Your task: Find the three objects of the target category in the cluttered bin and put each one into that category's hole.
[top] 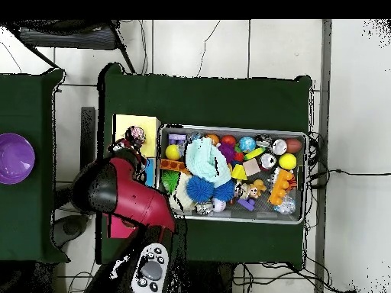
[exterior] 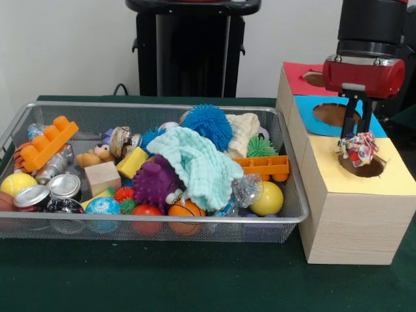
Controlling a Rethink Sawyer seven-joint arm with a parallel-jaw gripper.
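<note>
The wire mesh bin (exterior: 162, 105) sits on the green table, full of mixed toys, cans, balls and cloths; in the overhead view its rim (top: 229, 128) shows too. To its right in the front view stand three boxes in a row, with red (exterior: 296, 78), blue (exterior: 305, 107) and yellow (exterior: 390, 185) tops, each with a hole. My gripper (exterior: 355, 144) is shut on a small crumpled multicoloured item (exterior: 359, 148) and holds it just above the yellow box's hole (exterior: 367, 170). The overhead view shows the item (top: 136, 136) over the yellow box (top: 126, 126).
In the bin lie a mint cloth (exterior: 195, 159), a blue spiky ball (exterior: 207, 125), a purple spiky toy (exterior: 155, 182), an orange brick (exterior: 47, 143), cans (exterior: 64, 187) and a yellow ball (exterior: 268, 199). A purple bowl (top: 15, 158) sits on a side table.
</note>
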